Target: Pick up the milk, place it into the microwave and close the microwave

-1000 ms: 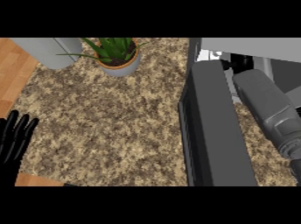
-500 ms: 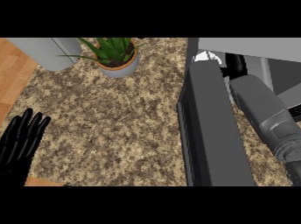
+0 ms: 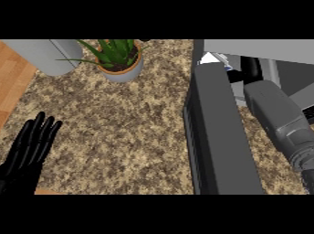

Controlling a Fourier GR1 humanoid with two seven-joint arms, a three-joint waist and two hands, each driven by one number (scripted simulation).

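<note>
A small white carton top with a blue mark, probably the milk (image 3: 212, 58), peeks out inside the dark grey microwave (image 3: 281, 59), behind its open door (image 3: 220, 137). The grey right forearm (image 3: 281, 119) reaches in; its hand's grip cannot be told. The black left hand (image 3: 26, 155) hovers flat-fingered over the speckled granite counter (image 3: 119, 128).

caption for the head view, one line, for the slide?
Right forearm reaches past the open microwave door toward the milk; left hand hovers open over the counter.
</note>
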